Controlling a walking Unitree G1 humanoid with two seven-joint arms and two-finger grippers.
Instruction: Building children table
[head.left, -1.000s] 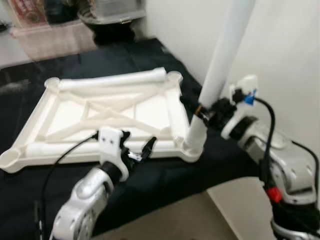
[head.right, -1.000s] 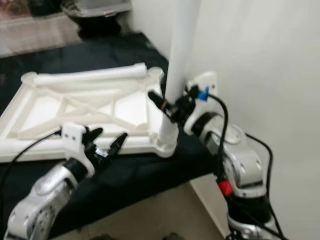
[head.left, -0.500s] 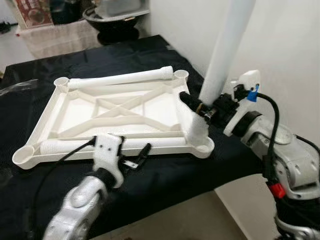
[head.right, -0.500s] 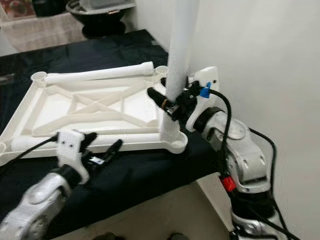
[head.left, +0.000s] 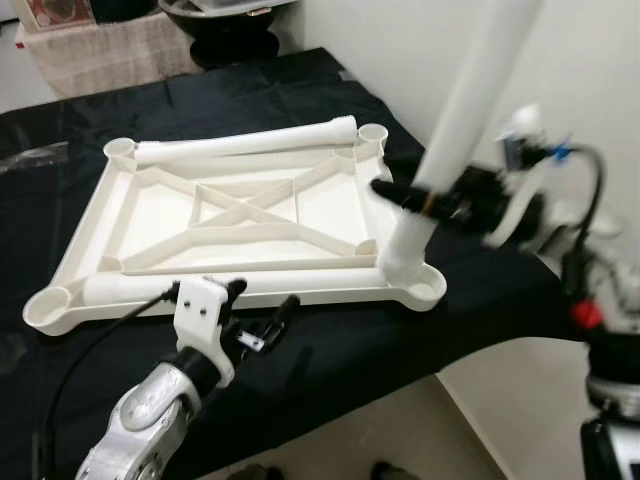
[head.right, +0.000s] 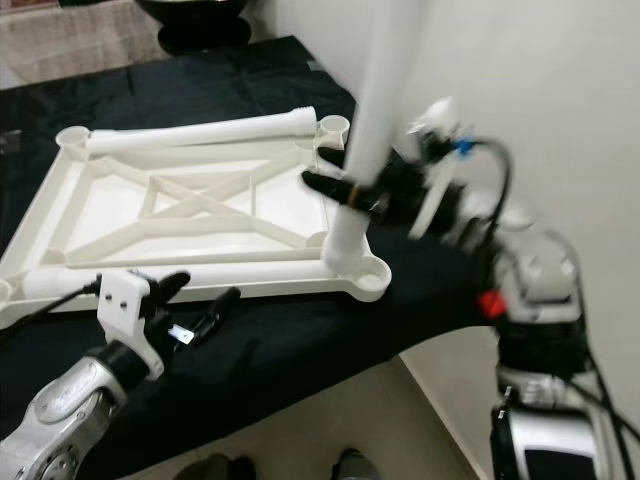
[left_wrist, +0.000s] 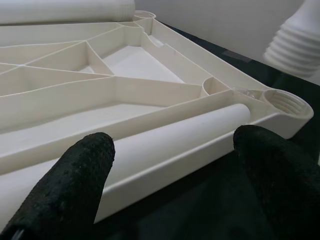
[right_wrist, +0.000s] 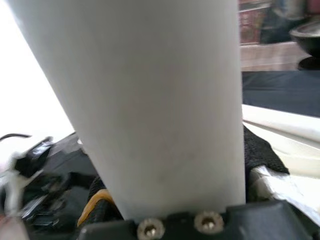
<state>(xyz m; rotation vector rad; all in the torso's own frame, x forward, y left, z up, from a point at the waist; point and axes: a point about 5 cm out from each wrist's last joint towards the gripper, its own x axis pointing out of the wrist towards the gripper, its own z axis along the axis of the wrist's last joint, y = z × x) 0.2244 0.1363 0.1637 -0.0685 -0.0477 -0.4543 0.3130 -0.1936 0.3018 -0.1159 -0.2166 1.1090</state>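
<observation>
A white table top (head.left: 150, 215) lies upside down on a black cloth, ribs up, with a round socket at each corner. My right gripper (head.left: 425, 200) is shut on a white table leg (head.left: 470, 95) held nearly upright, its threaded lower end (head.left: 400, 255) just above and beside the near right corner socket (head.left: 425, 288). In the right wrist view the leg (right_wrist: 150, 100) sits between the fingers. Two more legs lie on the top, one along the far edge (head.left: 245, 140), one along the near edge (head.left: 230, 285). My left gripper (head.left: 262, 320) hangs open just before the near edge.
The black cloth (head.left: 250, 90) covers the table, whose right edge runs close to a white wall (head.left: 420, 60). A dark bowl (head.left: 215, 10) and a clear box (head.left: 110, 50) stand beyond the far end. Bare floor (head.left: 400, 430) lies below the near edge.
The right gripper has swung the leg to the right, tilting it, its lower end now off the corner socket. The left gripper has stayed open near the front edge. The camera has shifted.
</observation>
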